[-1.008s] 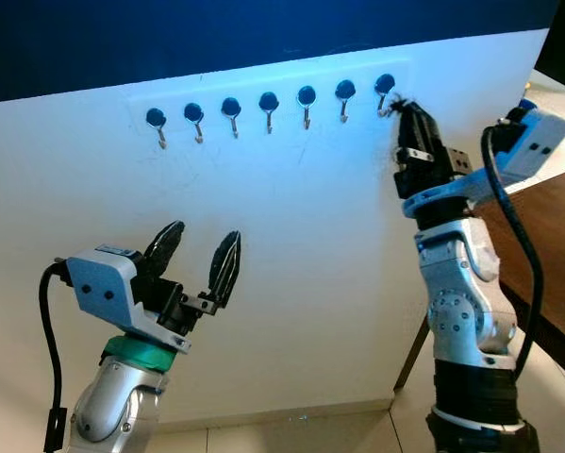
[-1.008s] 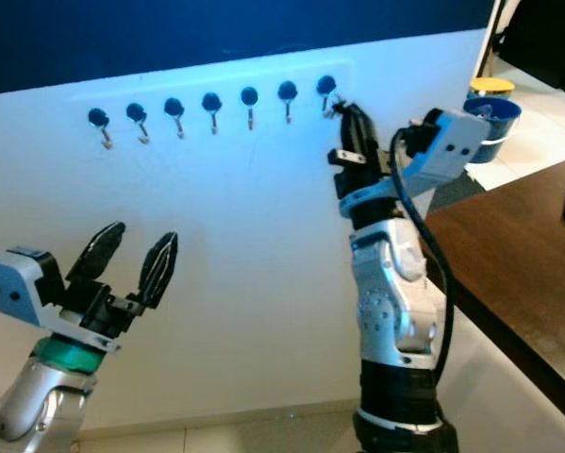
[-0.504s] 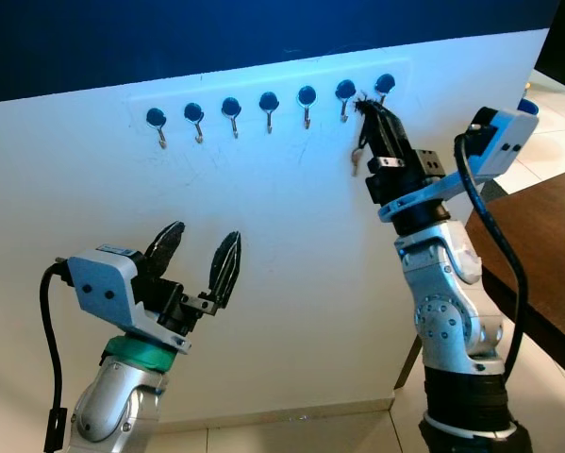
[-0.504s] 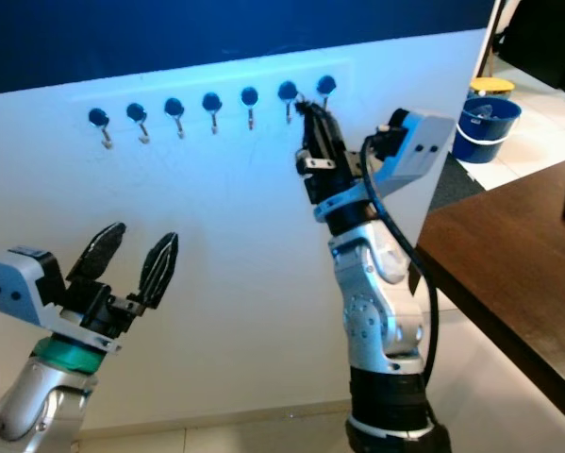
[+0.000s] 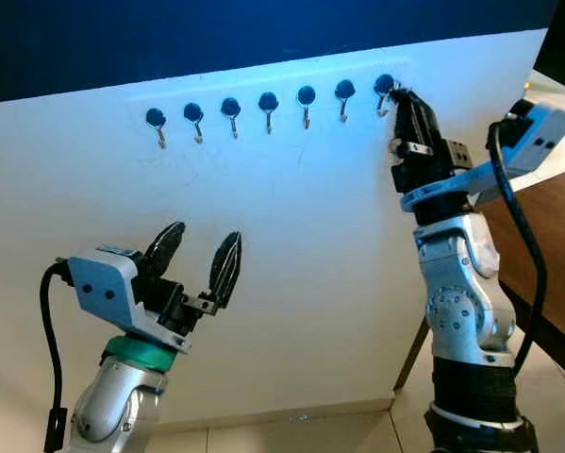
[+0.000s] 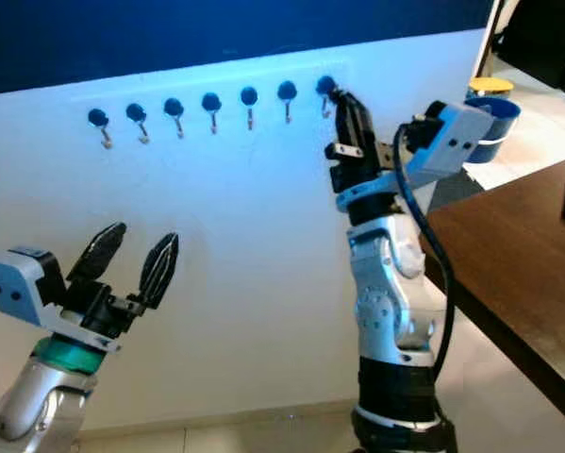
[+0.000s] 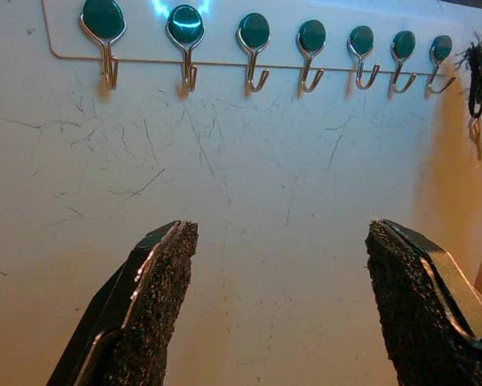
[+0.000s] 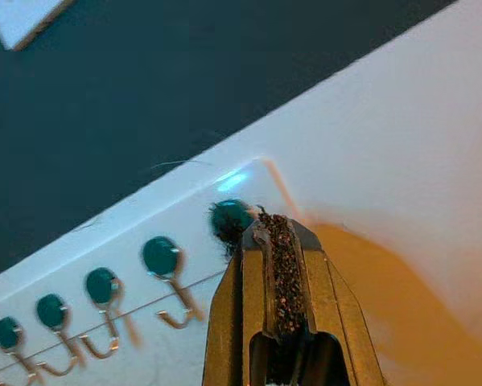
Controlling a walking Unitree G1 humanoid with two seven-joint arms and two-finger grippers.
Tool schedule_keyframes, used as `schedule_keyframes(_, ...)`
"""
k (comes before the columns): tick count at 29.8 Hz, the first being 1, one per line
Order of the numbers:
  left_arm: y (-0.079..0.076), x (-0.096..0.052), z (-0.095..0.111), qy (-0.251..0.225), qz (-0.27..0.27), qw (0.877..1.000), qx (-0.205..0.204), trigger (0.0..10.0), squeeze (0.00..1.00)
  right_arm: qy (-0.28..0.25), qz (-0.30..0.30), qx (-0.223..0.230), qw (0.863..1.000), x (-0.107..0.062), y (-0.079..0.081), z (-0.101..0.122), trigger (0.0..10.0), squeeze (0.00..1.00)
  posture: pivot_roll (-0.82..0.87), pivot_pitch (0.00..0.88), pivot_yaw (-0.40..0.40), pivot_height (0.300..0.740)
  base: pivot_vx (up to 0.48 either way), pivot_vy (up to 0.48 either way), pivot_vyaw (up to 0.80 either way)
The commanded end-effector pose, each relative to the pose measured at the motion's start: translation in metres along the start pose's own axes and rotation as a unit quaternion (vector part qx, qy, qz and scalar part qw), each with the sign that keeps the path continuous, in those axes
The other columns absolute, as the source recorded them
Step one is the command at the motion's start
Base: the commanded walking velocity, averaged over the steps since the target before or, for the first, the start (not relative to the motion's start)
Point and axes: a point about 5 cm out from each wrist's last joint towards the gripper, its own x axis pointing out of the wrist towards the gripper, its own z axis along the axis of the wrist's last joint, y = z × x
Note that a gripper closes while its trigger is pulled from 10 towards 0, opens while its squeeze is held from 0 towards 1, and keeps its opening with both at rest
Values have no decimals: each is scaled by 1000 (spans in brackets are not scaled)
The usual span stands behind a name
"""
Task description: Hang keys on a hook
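Observation:
Seven metal hooks with dark round knobs run in a row along the top of a white wall. My right gripper is raised against the wall, its tips touching the rightmost hook. It is shut on the keys; a dark fuzzy cord pokes out of the shut fingers beside that hook's knob. In the left wrist view a small key dangles below the cord, right of the last hook. My left gripper is open and empty, held low and well below the hooks, pointing at the wall.
A dark blue band tops the white wall. A brown table stands close on the right, beside my right arm. Behind it sits a blue bucket with a yellow lid on light floor tiles.
My right gripper swung left to the second hook from the right with the key dangling, then came back right to the last hook, slightly higher than before. The left arm stayed still.

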Motion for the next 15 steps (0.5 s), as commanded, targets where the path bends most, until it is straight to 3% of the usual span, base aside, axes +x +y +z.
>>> schedule_keyframes(1, 3, -2, -1, 4, 3, 1000, 1, 10000, 0, 1, -12, 2, 1000, 0, -5, 0, 10000, 0, -153, 110, 232, 740, 0, 0, 0)
schedule_keyframes(15, 3, -1, -1, 4, 3, 1000, 1, 10000, 0, -18, -56, -5, 998, -2, -22, 8, 10000, 0, -150, 110, 237, 740, 0, 0, 0)
